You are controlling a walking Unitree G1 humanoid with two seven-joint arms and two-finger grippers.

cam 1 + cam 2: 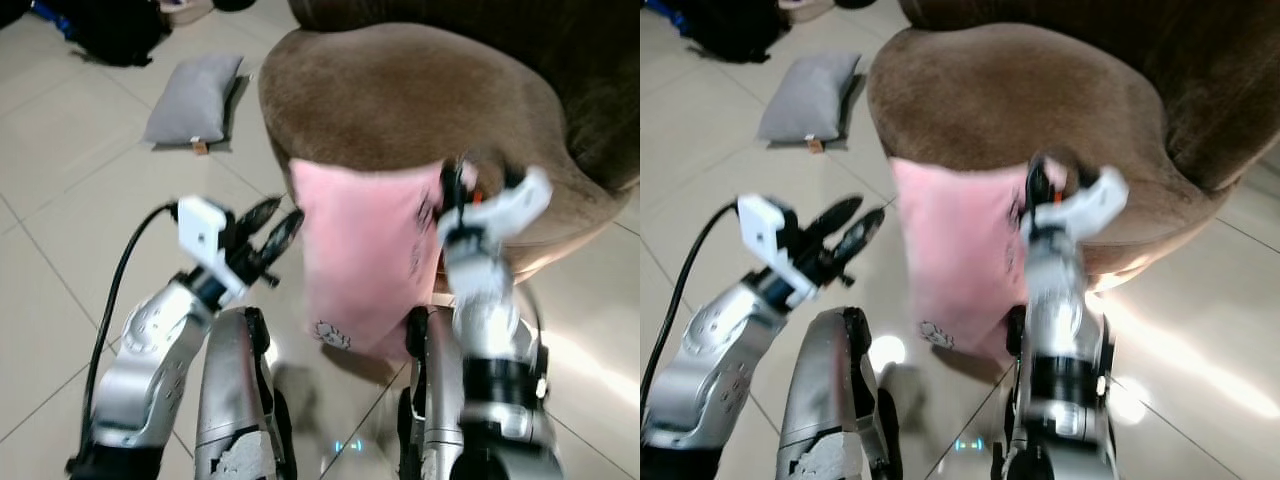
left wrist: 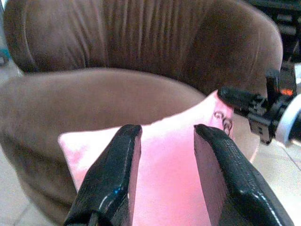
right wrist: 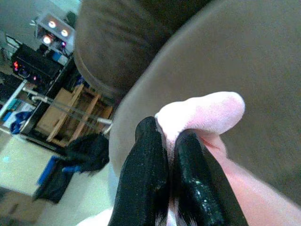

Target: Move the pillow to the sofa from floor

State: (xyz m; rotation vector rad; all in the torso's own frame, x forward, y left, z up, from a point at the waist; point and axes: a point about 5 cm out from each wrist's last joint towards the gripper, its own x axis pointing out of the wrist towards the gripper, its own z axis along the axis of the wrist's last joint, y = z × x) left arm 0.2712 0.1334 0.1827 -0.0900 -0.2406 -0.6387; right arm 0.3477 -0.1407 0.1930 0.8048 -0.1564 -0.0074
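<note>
Right gripper (image 1: 1040,190) is raised and pinching the pink pillow's (image 1: 960,265) top corner, so it hangs against the brown sofa's (image 1: 1020,90) front edge. Left gripper (image 1: 845,230) just beside it, fingers apart, reaching forward.

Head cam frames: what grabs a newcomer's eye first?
The pink pillow stands out, hanging off the floor against the front of the brown sofa, its top corner pinched by the right gripper. The left gripper is beside the pillow's other edge with its fingers open and not touching it. Behind, a grey pillow lies on the tiled floor beside the sofa.
</note>
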